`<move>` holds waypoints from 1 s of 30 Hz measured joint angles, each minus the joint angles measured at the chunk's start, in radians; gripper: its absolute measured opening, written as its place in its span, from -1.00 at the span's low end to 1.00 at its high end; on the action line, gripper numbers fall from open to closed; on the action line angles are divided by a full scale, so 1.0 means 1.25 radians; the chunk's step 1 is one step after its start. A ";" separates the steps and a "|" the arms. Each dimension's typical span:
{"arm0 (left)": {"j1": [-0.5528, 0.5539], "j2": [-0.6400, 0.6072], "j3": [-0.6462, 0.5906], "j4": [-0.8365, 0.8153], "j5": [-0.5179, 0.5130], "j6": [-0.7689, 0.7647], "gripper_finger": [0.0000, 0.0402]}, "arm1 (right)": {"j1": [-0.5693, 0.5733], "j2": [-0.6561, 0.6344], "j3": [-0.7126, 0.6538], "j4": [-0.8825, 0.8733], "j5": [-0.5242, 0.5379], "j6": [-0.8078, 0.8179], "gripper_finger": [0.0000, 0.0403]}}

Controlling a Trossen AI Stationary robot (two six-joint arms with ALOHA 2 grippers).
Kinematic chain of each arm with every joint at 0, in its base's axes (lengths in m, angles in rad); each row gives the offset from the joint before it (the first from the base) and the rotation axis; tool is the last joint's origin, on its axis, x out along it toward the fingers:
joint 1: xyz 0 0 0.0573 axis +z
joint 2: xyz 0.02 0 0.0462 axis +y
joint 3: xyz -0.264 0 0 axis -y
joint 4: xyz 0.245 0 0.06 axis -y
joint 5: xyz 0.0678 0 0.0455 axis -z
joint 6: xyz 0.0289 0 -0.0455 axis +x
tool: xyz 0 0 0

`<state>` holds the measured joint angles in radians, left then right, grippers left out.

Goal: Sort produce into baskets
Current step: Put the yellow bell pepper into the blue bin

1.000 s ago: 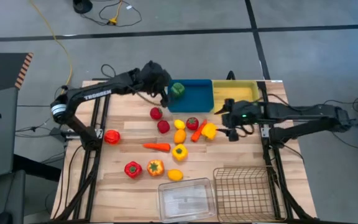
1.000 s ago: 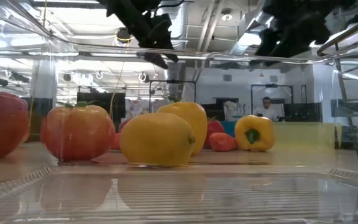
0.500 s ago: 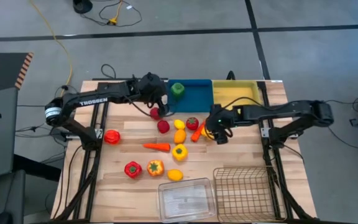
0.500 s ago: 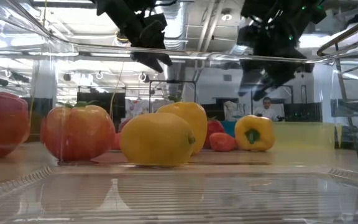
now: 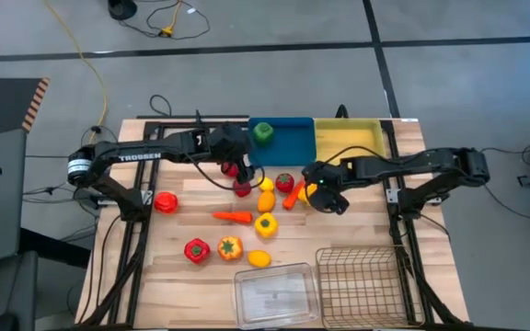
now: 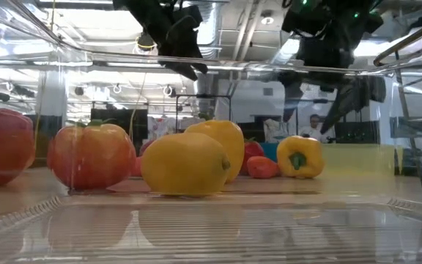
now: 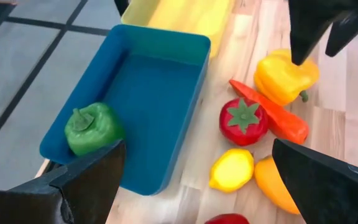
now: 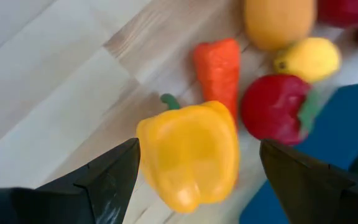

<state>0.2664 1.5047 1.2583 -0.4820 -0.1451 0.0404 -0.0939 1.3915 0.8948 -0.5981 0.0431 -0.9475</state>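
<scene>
The right end effector (image 8: pixel 194 180), fingers spread wide and empty, hangs over the yellow pepper (image 8: pixel 190 152), with a carrot (image 8: pixel 217 67) touching it at the pepper's 9 o'clock. A finger could land on the carrot and nudge the glossy pepper aside. The left end effector (image 7: pixel 194 186), also wide and empty, hovers at 8 o'clock of the blue tray (image 7: pixel 151 93).

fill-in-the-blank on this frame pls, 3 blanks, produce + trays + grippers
1. The only produce in the blue tray is a ____ pepper.
2. The right gripper hangs open over a ____ pepper lying on the table.
3. The yellow tray holds ____ produce.

Missing words: green; yellow; no
</scene>
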 joint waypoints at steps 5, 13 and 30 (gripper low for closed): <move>-0.016 0.000 0.000 0.005 -0.002 0.000 0.95 | 0.000 0.049 0.000 0.004 0.012 -0.005 0.77; -0.022 0.000 0.000 0.002 -0.002 0.000 0.95 | 0.000 0.102 0.002 0.026 0.052 -0.006 0.77; -0.023 0.000 0.000 0.002 0.005 0.001 0.95 | 0.000 0.119 0.001 0.052 0.067 0.109 0.75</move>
<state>0.2375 1.5051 1.2583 -0.4797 -0.1395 0.0414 -0.0940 1.5398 0.8957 -0.5334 0.1273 -0.8116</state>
